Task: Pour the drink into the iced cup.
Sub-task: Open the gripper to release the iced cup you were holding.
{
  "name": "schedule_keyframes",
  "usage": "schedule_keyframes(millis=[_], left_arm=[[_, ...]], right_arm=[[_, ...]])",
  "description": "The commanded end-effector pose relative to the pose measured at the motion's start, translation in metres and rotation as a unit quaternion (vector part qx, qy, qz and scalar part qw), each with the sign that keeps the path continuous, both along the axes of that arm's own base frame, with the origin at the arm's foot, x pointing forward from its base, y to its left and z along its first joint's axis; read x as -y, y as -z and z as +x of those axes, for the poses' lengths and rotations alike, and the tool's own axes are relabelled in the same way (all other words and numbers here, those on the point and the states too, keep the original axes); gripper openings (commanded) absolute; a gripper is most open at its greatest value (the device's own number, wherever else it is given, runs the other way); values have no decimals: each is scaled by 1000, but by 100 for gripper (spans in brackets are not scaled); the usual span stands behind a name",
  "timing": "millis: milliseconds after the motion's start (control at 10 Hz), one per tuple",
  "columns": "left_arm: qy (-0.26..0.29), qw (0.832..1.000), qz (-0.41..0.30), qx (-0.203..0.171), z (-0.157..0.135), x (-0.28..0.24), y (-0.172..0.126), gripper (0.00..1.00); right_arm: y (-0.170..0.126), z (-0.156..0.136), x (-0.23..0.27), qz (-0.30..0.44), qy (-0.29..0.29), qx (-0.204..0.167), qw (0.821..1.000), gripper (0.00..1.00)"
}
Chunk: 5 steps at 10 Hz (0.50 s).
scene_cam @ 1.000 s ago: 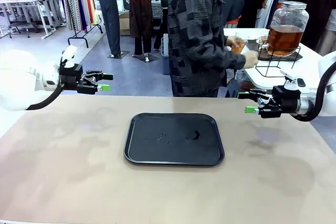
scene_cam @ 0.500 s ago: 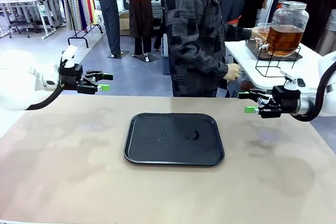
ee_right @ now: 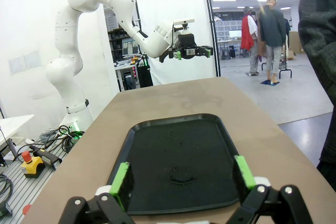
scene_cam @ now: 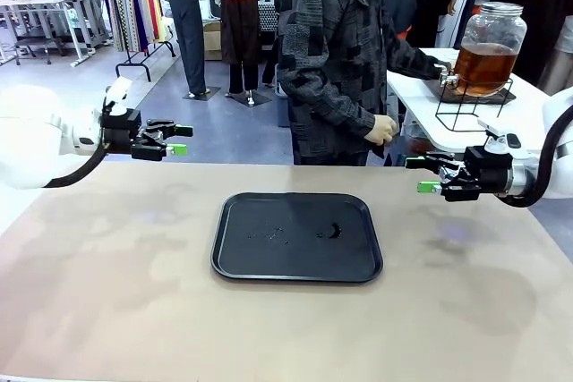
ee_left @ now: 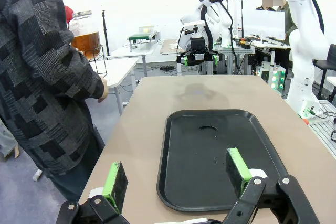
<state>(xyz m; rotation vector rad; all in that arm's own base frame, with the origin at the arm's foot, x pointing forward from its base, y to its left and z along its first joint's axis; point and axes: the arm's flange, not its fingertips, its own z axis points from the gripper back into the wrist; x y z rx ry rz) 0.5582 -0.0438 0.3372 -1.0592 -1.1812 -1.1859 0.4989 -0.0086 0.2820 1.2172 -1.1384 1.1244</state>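
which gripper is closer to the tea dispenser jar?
The right gripper, open at the table's right edge, just below the side table holding the jar. The left gripper hovers across the tray.

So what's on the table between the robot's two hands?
A black tray, nothing standing on it, lies between the left end effector and right end effector in the front view.

I see bright, even light from ceiling lamps; the table [scene_cam: 107,292] carries only soft shadows. My wrist views bend at the edges, and their white backgrounds look overexposed.
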Motion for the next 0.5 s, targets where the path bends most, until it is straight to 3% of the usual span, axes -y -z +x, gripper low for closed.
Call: schedule_keyframes(millis=[0,400], left_arm=[[0,1000,0,1,0,0,-1,100],[0,1000,0,1,0,0,-1,100]], right_arm=[[-2,-1,0,5,-2,2,1000,100],[-2,-1,0,5,-2,2,1000,100]])
